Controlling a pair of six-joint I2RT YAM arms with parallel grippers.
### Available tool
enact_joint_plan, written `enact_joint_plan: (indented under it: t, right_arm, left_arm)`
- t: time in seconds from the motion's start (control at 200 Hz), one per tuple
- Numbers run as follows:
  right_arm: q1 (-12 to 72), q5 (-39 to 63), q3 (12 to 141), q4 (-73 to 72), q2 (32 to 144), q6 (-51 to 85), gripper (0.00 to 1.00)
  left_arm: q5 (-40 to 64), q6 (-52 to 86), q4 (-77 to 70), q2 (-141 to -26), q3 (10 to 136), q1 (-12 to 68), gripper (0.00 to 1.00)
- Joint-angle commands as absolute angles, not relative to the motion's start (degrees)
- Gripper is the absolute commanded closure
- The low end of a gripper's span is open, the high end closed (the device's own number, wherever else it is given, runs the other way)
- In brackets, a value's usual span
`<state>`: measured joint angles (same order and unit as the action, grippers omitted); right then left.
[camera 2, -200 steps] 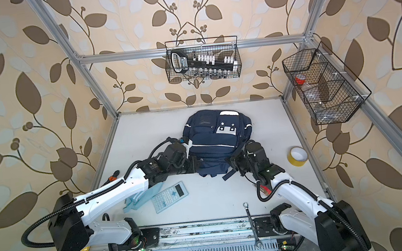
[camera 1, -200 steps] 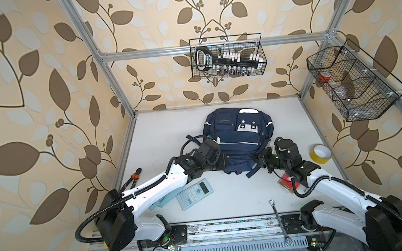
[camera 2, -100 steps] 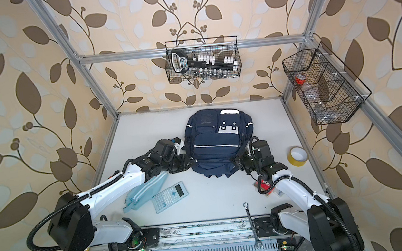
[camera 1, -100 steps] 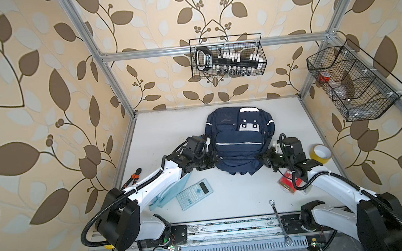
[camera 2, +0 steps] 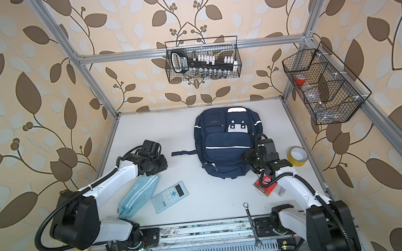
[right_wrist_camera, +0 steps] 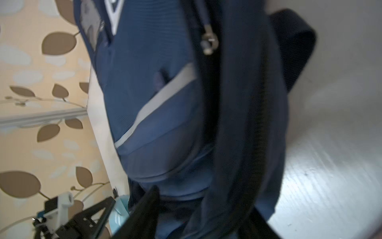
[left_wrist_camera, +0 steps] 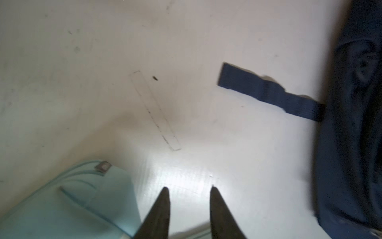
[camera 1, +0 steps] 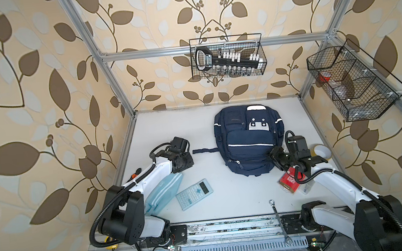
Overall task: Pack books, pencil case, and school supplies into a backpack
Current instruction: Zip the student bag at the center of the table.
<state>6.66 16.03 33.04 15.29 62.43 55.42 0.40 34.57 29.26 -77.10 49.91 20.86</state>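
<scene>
Pale blue pencil case (camera 1: 165, 191) half hidden beneath the left arm (camera 1: 149, 174).

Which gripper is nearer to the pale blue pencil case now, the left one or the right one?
Left. The left gripper hangs open just beside the far end of the pencil case. The right gripper is across the table, at the near right corner of the backpack.

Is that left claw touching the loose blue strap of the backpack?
Apart. The left wrist view shows bare white table between the left claw and the strap.
</scene>
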Motion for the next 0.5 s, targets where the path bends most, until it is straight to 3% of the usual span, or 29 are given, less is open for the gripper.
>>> enact_joint_plan:
  t: [0.0,0.15,0.28,0.495]
  right_arm:
    - [6.99,12.17,36.65,22.03,59.93,48.63,0.34]
    - [12.64,5.94,42.58,29.2,57.95,44.5,0.35]
    - [15.71,2.19,46.81,34.31,59.07,41.03,0.41]
    - [13.91,-2.09,50.06,36.53,59.15,38.05,0.4]
  left_arm:
    - [5.01,33.42,28.74,-71.24,54.18,21.8,0.54]
    - [12.64,32.85,24.95,-72.55,55.25,22.94,0.49]
    - [14.27,32.79,19.66,-75.86,55.22,30.36,0.48]
    - [14.99,32.96,15.79,-84.83,59.16,36.91,0.5]
